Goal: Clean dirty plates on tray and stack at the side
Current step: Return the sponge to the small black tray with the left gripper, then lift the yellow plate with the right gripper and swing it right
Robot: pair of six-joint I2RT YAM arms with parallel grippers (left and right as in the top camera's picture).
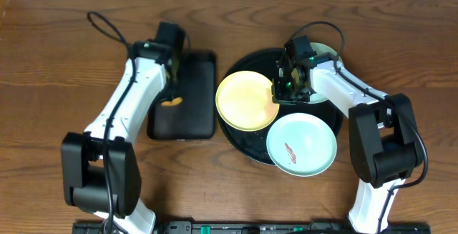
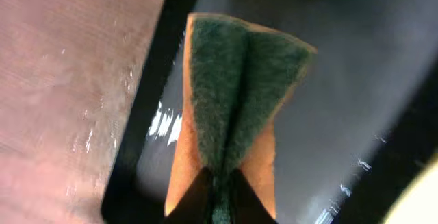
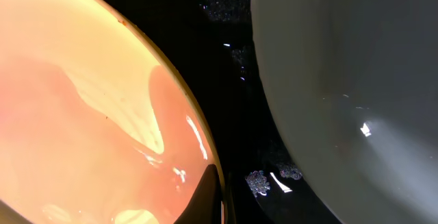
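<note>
The pale yellow plate lies on the left part of the round black tray. My right gripper is shut on its right rim; the right wrist view shows a finger over the edge of the yellow plate. A mint-blue plate with a reddish smear sits at the tray's front right. Another mint-blue plate lies at the back right, mostly under the right arm, and shows in the right wrist view. My left gripper is shut on a green-and-orange sponge.
A rectangular black tray lies left of the round tray, and the sponge hangs just above its left side. The bare wooden table spreads to the left and back. A black cable runs at the back left.
</note>
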